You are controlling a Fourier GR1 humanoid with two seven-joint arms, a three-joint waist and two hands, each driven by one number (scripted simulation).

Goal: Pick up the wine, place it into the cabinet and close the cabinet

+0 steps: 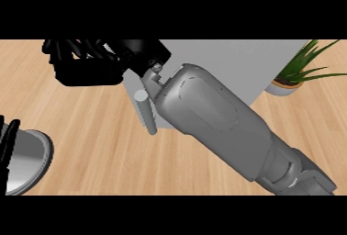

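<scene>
My right forearm (pixel 224 133) crosses the view from the lower right to the upper left. Its black hand (pixel 88 69) sits at the left front corner of the grey cabinet (pixel 237 59). Just below the wrist a pale vertical bar, the cabinet's handle (pixel 144 112), sticks out over the counter. No wine bottle shows anywhere; the hand and forearm hide whatever is behind them. My left hand (pixel 7 137) shows only its black fingertips at the left edge, at a round silver dish.
A potted green plant (pixel 298 73) in a white pot stands to the right of the cabinet. Light wooden counter (pixel 102 151) spreads across the front and left.
</scene>
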